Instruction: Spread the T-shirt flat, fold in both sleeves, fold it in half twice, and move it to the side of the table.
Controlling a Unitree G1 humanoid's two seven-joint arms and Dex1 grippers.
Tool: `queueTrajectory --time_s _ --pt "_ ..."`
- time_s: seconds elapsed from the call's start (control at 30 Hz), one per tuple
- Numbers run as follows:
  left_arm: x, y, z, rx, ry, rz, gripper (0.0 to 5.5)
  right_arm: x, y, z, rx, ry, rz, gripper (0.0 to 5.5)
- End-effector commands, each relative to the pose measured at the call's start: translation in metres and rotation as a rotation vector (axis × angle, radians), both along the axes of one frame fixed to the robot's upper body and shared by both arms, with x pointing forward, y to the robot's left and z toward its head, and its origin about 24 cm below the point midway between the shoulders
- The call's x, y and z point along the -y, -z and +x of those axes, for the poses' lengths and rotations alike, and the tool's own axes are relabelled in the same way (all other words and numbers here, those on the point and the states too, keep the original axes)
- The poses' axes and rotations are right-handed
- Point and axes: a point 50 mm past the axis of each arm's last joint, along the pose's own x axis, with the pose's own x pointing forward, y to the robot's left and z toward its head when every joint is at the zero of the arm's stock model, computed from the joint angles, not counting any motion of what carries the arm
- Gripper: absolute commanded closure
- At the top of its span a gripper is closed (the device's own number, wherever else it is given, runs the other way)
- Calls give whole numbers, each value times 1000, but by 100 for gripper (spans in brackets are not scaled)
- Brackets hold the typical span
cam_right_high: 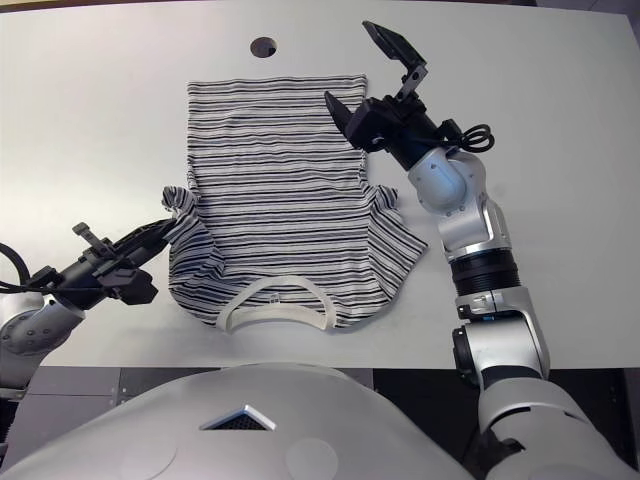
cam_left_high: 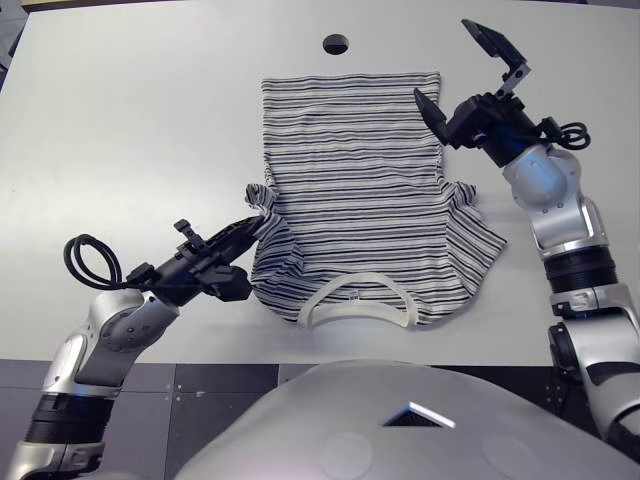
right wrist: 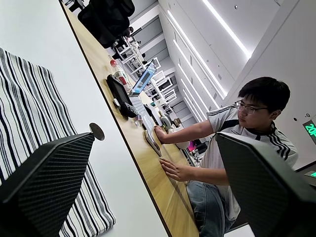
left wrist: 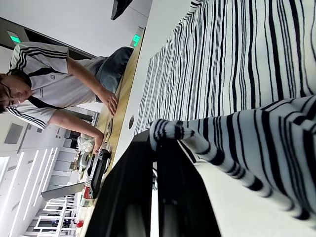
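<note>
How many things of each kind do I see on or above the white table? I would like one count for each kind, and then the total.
Striped T-shirt: 1
Robot hands: 2 (left hand, right hand)
Round hole: 1
Total: 4

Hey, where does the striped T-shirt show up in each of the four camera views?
Left eye view: T-shirt near the picture's centre, collar lowest.
Right eye view: T-shirt left of centre, collar lowest.
Left wrist view: T-shirt stretches away toward the hole.
Right wrist view: T-shirt lies flat, hem corner near the hole.
Shared landmark: the round hole in the table, just past the hem.
</note>
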Motion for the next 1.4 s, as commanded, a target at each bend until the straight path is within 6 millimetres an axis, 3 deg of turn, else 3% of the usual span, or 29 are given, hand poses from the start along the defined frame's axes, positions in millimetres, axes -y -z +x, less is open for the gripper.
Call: queueTrajectory --time_s 0.03,0.23,0.33,0.63,0.77,0.83,1.03,1.1,1.2,1.27,1.4 --pt "15 10 13 -7 31 8 538 5 -1 -1 2 18 -3 94" --pt "38 19 30 5 56 -25 538 17 0 -3 1 54 -2 94" --pt "46 18 34 15 84 -46 497 20 1 -5 -2 67 -2 94" --pt "57 22 19 -82 161 -106 357 25 3 -6 -8 89 -11 94" --pt "57 17 20 -101 135 -181 293 40 5 -12 -29 106 -75 94" --pt "58 15 15 -142 139 -237 293 61 2 -27 -54 101 -169 94" --pt "74 7 -7 -248 235 -404 293 105 -16 -106 -246 -63 -473 94" --pt "80 4 -13 -287 266 -463 293 108 -15 -125 -342 -101 -545 94" --pt "87 -13 -16 -279 310 -593 293 104 4 -159 -517 -191 -662 94" --pt "84 -32 -6 -212 312 -683 293 99 16 -169 -566 -210 -692 94" --pt "62 -58 11 -70 233 -757 293 105 40 -167 -612 -173 -767 94"
